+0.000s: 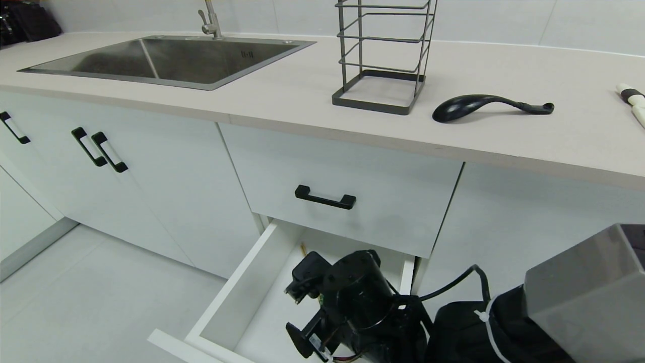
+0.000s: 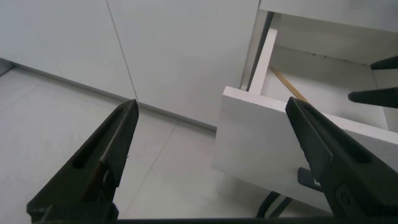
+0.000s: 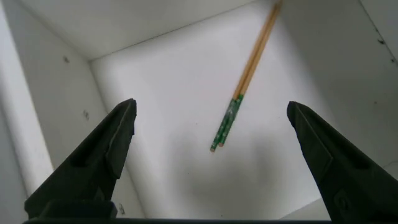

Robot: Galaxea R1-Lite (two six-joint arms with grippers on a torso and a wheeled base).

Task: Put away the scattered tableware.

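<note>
My right jaws stand wide inside the open drawer (image 1: pixel 242 287), over the chopsticks (image 3: pixel 249 68) lying on its floor. My left jaws, also wide, hang outside the drawer's front corner. The black spoon (image 1: pixel 484 107) lies on the bench (image 1: pixel 282 101) above the drawer.

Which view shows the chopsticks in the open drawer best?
Right wrist view: the chopsticks lie on the drawer floor, green-patterned tips clear, ahead of the open right gripper. Left wrist view shows a thin stretch of them past the drawer wall; head view, just a sliver.
</note>
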